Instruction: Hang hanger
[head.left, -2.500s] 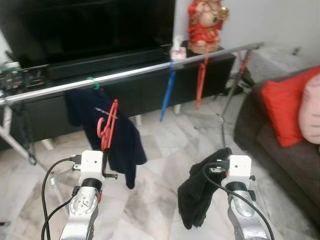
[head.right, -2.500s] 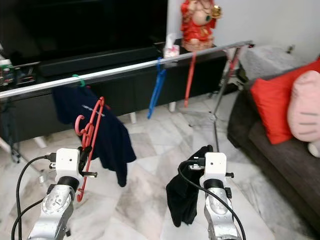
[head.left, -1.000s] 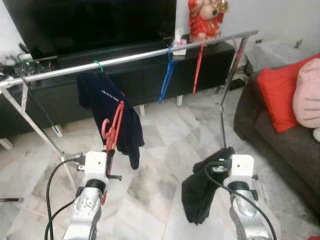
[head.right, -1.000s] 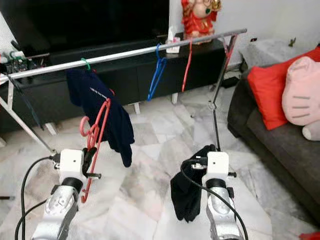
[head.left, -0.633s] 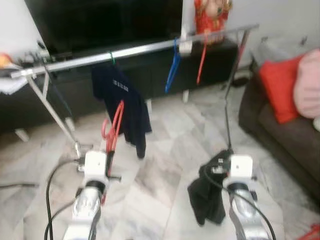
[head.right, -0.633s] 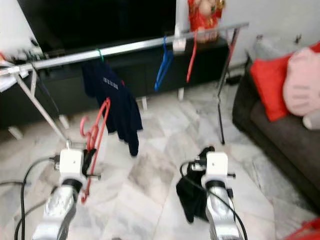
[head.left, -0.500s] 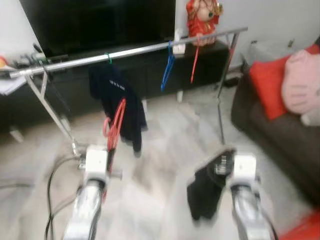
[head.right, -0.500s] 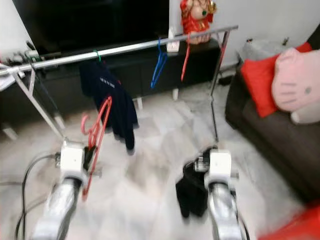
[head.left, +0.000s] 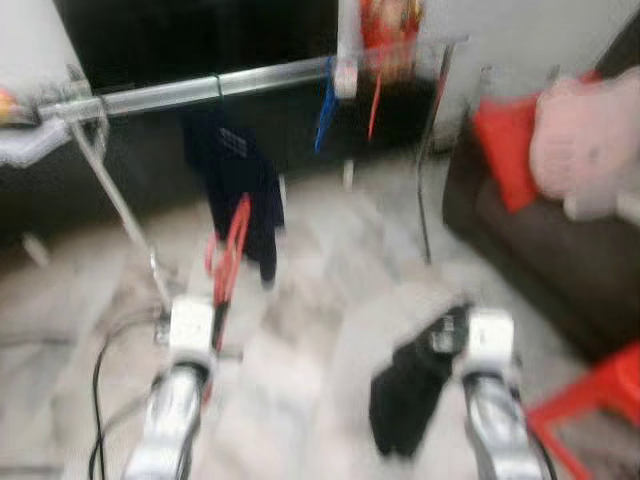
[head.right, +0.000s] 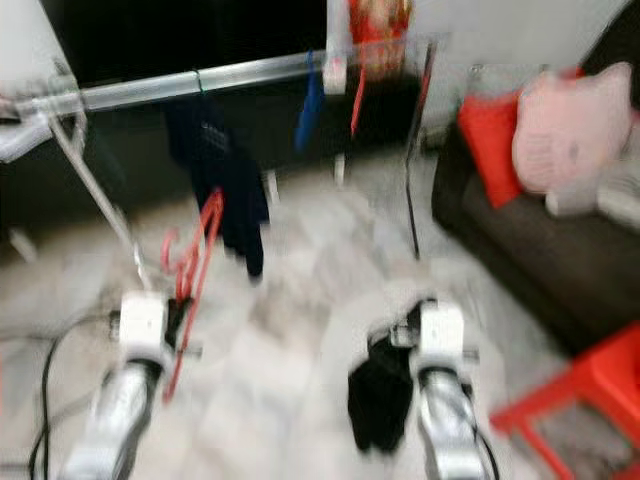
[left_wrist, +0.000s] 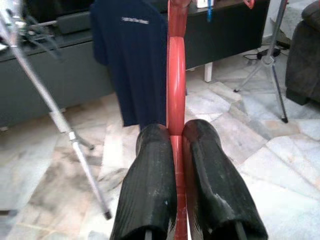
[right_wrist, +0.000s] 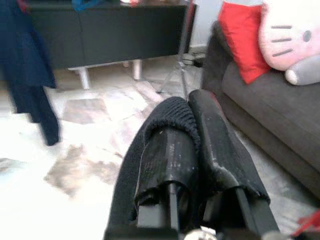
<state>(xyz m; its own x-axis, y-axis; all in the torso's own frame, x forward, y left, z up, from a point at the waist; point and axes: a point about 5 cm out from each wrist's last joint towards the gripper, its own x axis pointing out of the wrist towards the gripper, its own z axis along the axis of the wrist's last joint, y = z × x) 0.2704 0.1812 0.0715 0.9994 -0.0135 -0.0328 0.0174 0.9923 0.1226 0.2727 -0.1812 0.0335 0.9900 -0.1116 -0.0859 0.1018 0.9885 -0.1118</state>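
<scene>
Red hanger (left_wrist: 175, 75): pinched between the jaws of the left gripper (left_wrist: 176, 145), held upright, near left of scene, in front of and below the rail. Not yet hung.

Black garment (right_wrist: 172, 117): clamped in the jaws of the right gripper (right_wrist: 192, 125), cloth draped over one finger and hanging toward the floor, near right.

Clothes rail (head.left: 160, 95): silver bar spanning far left to far centre, on slanted legs. Carrying, left to right: dark navy shirt (left_wrist: 130, 55) on a green hook, blue hanger (head.right: 308, 105), second red hanger (head.right: 357, 100). Bare stretches of bar between these.

Black TV cabinet (right_wrist: 105, 35): far side, behind the rail. Red figurine (head.left: 385, 30) on top, blurred.

Dark sofa (right_wrist: 280, 115): right, with red cushion (right_wrist: 242, 30) and pink plush cushion (right_wrist: 290, 35). Red stool or frame (head.right: 580, 395): near right corner, too blurred to identify.

Marble floor (left_wrist: 240, 130): pale, veined.

Head views heavily smeared.

Progress, judged: early. Hanger in hand but well apart from the bar; garment apparently not yet on it. Remaining: approach, raise hook over a bare stretch, release.
</scene>
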